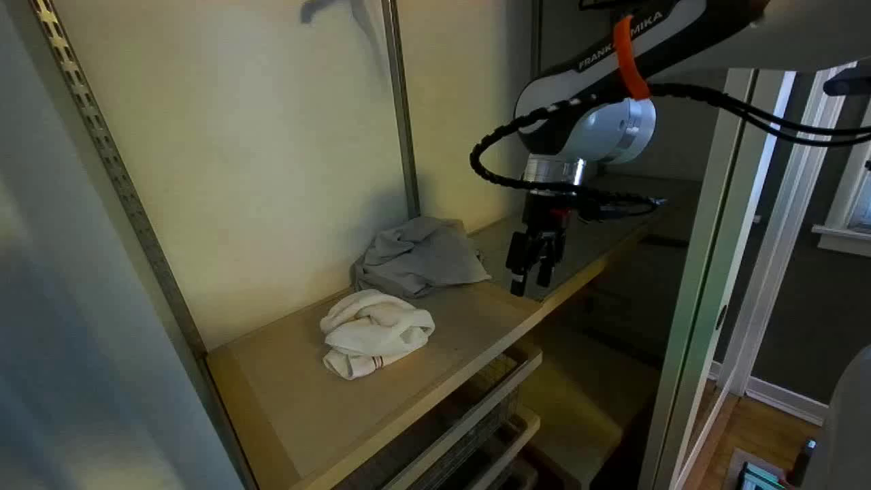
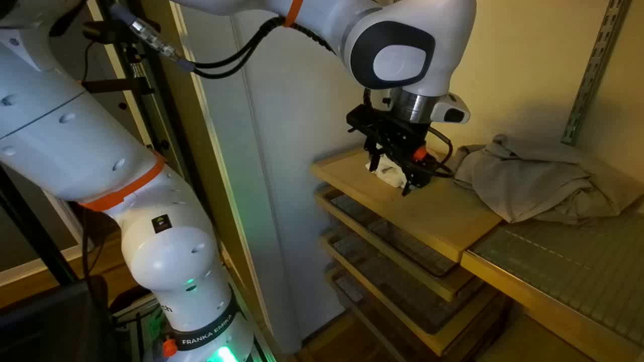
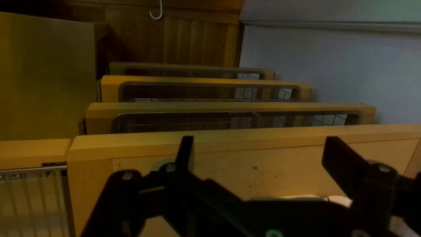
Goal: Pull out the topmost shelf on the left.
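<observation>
Seeing at the far left in an exterior view the white arm (image 2: 168, 256), glowing green at its base and spanning across to the upper right. Following on past a pale side wall (image 2: 271, 141) and coming to the topmost shelf (image 2: 385, 247), directly beneath the tan worktop (image 2: 437, 216), showing a light wooden front rail and a dark wire bottom. Counting two lower shelves (image 2: 383, 291) under it. Looking down in the wrist view, catching the same front rail just past the front edge of the worktop. Noting the end effector (image 2: 388, 181) hanging above the worktop, pointing down, with two black fingers (image 3: 185, 153) standing wide apart and a clear gap between them. Failing to make out its exact height over the surface. Noticing on the worktop, in an exterior view, a crumpled white cloth (image 1: 378, 333) with a thin reddish stripe. Catching only a sliver of it in the wrist view, mostly hidden by the end effector. Coming next to a heaped grey cloth (image 2: 528, 181), lying across the join between the worktop and a wire shelf (image 2: 568, 261). Picking out at the far right a slotted metal strip (image 2: 594, 75), running up the yellowish back wall (image 2: 518, 65).
</observation>
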